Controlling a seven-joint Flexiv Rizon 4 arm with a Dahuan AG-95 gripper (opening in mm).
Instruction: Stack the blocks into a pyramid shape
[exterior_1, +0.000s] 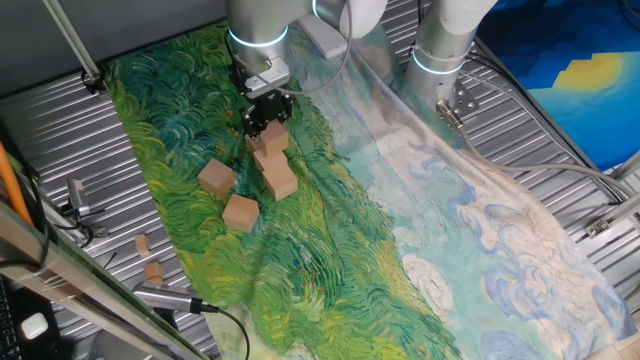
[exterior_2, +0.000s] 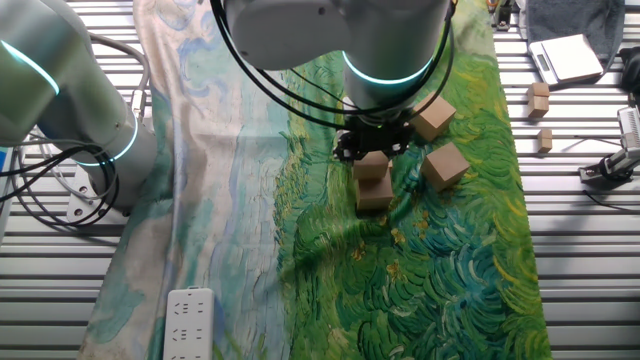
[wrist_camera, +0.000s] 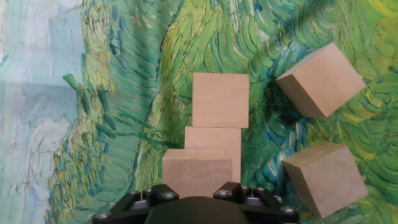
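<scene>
Three plain wooden blocks form a row, two on the green cloth and the near one up above them. In the hand view the far block and the middle block touch. The near block sits between the fingers of my gripper, which is shut on it, a little left of the row's line. Two loose blocks lie tilted to the right. From the side, the gripper stands over the held block, with loose blocks to the left. The held block shows just below the gripper in the other fixed view.
Two small tan wooden bits lie on the ribbed metal table beside the painted cloth. A second arm's base stands at the back. A white power strip lies by the cloth's pale end.
</scene>
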